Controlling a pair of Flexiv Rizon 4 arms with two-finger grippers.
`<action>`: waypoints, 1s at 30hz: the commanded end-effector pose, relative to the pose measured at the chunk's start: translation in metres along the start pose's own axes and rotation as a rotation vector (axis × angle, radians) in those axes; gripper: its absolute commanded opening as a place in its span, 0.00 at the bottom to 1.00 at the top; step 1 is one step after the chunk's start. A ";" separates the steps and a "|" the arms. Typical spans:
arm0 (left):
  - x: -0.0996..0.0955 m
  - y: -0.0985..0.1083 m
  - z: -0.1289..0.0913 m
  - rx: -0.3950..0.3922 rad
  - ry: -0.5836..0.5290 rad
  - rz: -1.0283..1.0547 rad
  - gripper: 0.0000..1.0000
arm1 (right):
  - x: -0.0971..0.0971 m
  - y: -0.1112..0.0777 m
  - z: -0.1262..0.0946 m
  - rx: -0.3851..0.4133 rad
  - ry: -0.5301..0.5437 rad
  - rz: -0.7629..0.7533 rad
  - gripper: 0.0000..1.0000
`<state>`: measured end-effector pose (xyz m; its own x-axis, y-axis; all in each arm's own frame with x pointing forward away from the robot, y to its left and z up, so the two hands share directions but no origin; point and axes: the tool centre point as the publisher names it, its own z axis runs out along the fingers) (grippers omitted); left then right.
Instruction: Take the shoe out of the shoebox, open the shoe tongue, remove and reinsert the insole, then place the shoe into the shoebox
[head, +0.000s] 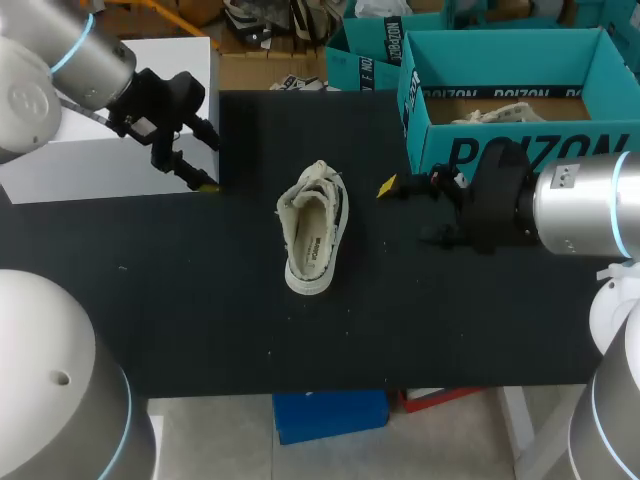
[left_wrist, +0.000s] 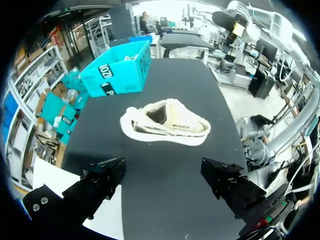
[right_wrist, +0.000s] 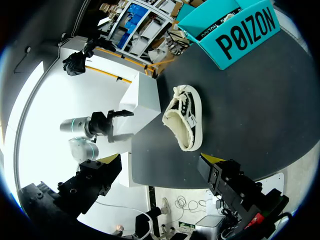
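the cream canvas low-top shoe (head: 313, 230) is lying at the middle of the black table (head: 200, 300), the teal cardboard shoebox (head: 560, 140) standing behind it to the right.

Ahead of your left gripper (left_wrist: 162, 172), whose two black fingers stand wide apart with nothing between them, you see the cream low-cut canvas shoe (left_wrist: 167, 125) lying on the black table (left_wrist: 185, 75). The teal cardboard shoebox (left_wrist: 117, 70) stands beyond it, apart.

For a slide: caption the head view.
Shoe on the table between open left gripper and open right gripper, shoebox nearby.
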<state>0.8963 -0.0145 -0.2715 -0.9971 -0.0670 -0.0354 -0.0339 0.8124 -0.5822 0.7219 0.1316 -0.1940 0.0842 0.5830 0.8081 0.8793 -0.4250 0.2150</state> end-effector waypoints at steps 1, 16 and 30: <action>0.007 0.010 -0.003 0.096 -0.061 -0.250 1.00 | 0.000 0.000 0.000 0.000 0.000 0.000 1.00; 0.028 0.031 -0.005 0.089 0.041 -0.031 1.00 | 0.000 0.000 0.000 0.000 0.000 0.000 1.00; 0.030 0.030 -0.008 0.092 0.056 0.048 1.00 | 0.008 0.025 0.005 0.170 -0.217 -0.113 1.00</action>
<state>0.8654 0.0122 -0.2832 -0.9998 0.0051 -0.0197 0.0167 0.7561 -0.6542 0.7249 0.1287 -0.1994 0.0614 0.6159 0.7854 0.8897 -0.3905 0.2366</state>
